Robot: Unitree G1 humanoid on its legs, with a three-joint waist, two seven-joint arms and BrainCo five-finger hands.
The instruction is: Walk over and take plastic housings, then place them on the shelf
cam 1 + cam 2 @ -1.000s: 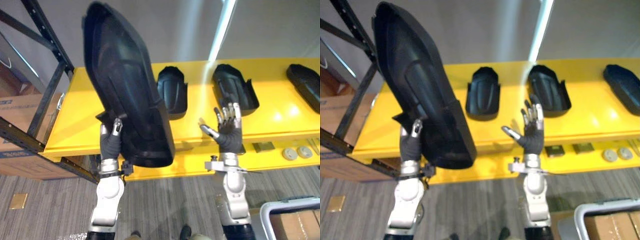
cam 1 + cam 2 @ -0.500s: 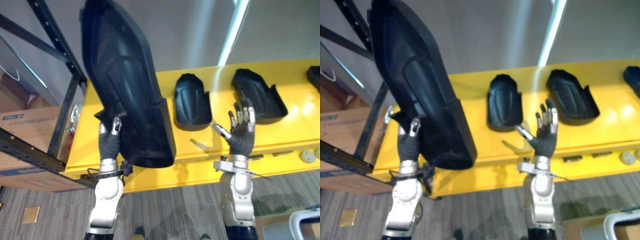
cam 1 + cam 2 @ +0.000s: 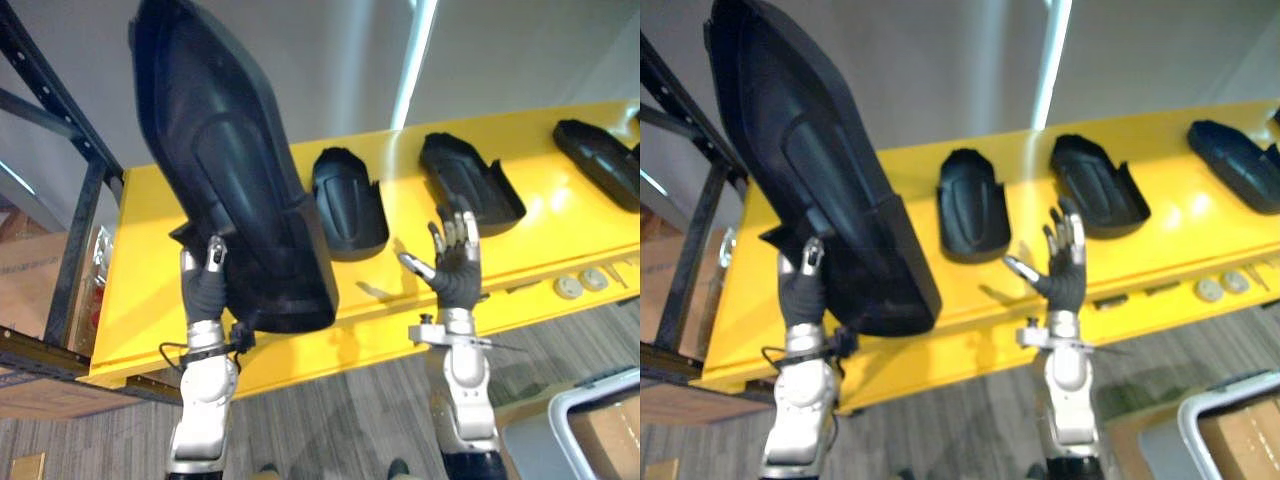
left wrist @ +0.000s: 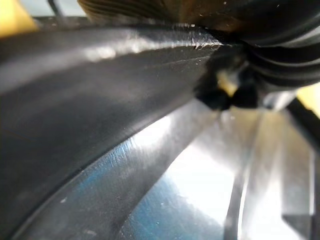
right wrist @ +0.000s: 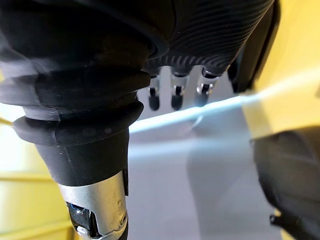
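Only the camera is shifting since half a second ago: the whole head view is swinging, bringing a third housing further in at the right edge, while both hands are keeping their poses.

The left hand, at lower left, is gripping the large housing by its left edge. Its thumb is pressing on the hollow face, and the rest of its fingers are hiding behind the black plastic. Its wrist view is showing little beyond that dark edge against the ribbed cover. The large housing is standing tilted, reaching the top edge at upper left and covering the left part of the yellow shelf.

The right hand, at centre right, is holding nothing, with its fingers spread and straight and its palm facing the shelf.

Past the hands, a centre housing is lying hollow side up just beside the large housing. A farther housing is lying above the right hand.

Two round discs are sitting on the lower shelf at the right. A black rack post is running down the left side. A grey bin is peeking in, cut off, at the lower right corner over the striped floor.
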